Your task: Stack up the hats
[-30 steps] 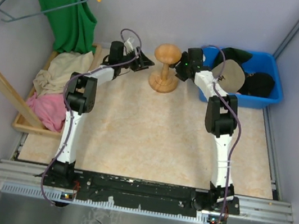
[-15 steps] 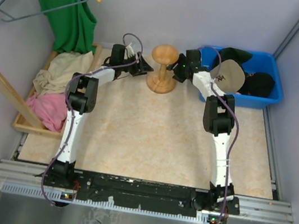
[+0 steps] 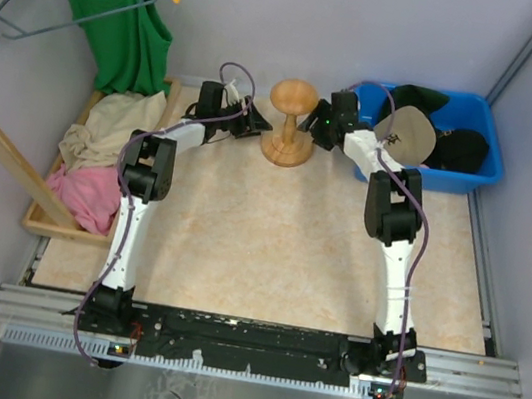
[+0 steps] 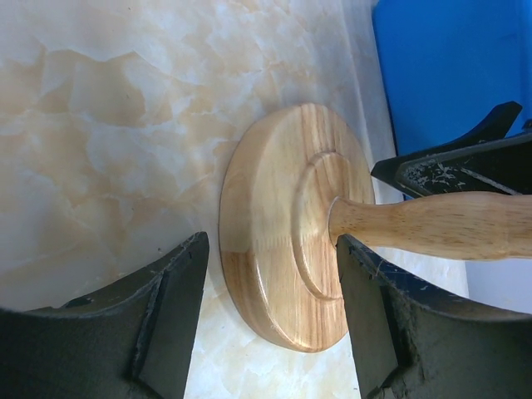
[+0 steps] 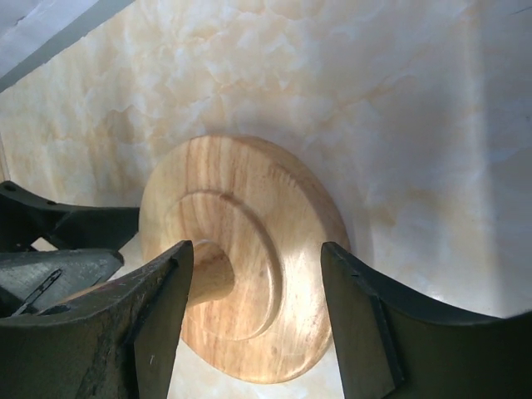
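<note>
Left end effector (image 3: 254, 127) nearer; hats (image 3: 408, 136) rightward

We see a stand (image 4: 291, 249) of smooth varnished wood, its grain plain under a soft sheen. The bench (image 3: 268, 251) looks smooth, marbled beige, faintly glossy. The left pincer (image 4: 270, 241) is matt black plastic, scuffed pale at the edges. The bin (image 3: 482, 178) is glossy blue plastic; the hats (image 3: 408, 133) look like matt cloth.
</note>
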Robot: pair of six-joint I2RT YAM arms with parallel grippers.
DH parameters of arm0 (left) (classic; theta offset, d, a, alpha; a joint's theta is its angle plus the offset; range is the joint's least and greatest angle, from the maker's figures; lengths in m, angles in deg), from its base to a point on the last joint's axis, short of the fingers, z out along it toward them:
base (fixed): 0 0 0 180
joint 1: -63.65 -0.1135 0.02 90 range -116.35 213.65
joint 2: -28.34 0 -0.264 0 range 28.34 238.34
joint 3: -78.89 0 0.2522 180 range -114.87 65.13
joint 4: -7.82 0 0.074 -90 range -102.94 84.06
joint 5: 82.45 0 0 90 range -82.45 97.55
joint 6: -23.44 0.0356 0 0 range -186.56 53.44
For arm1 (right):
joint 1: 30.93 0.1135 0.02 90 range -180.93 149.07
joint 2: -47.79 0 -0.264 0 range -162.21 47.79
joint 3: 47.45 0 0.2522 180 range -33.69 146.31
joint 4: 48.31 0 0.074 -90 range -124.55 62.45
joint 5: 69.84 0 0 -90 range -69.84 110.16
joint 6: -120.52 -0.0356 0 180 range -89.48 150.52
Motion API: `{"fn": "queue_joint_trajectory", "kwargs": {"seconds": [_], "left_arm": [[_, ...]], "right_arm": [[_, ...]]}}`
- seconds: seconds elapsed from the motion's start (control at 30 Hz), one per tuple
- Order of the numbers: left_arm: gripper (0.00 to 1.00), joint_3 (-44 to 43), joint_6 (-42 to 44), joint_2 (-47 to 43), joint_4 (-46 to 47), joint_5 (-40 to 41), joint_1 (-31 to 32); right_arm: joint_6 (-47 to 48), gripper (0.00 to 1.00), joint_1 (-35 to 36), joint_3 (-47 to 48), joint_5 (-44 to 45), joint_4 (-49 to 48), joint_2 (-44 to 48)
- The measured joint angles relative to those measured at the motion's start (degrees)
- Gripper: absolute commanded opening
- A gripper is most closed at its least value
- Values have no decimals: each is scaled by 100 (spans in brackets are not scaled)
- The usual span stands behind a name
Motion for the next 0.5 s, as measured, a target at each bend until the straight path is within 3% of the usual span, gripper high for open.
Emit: {"fn": "queue_joint_trajectory", "kwargs": {"seconds": [0.23,0.5], "left_arm": [[70,-24,-31,39,79,-17,0],[63,-96,-57,136,162,-63,0]], "right_arm": [[179,64,-20,101,35,358,-166],[299,47,-52,540,-197,621,-448]]}}
